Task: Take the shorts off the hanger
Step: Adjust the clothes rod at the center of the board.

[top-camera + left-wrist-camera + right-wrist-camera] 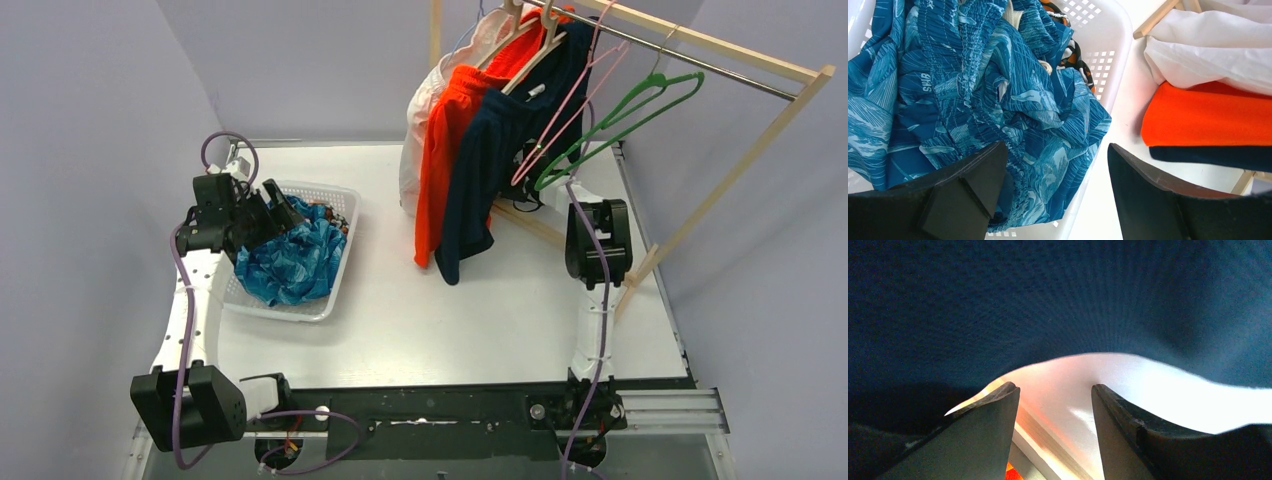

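Observation:
White shorts point(420, 130), bright orange shorts point(445, 140) and dark navy shorts point(480, 170) hang on wooden hangers point(535, 55) from the rack. Teal-blue patterned shorts point(973, 90) lie heaped in the white basket point(1098, 30) over an orange, black and white printed pair point(1073, 52). My left gripper point(1055, 146) hovers open over the basket's back part, with nothing between its fingers. My right gripper point(1053, 386) is open just under the hem of the navy shorts point(1048, 300), which fill its view. In the top view the navy fabric hides its fingers.
An empty pink hanger point(570, 110) and an empty green hanger point(620, 120) hang on the metal rail point(700, 60). The wooden rack frame point(740, 170) stands at the back right. The right arm point(597, 240) reaches up beside the frame's base bar.

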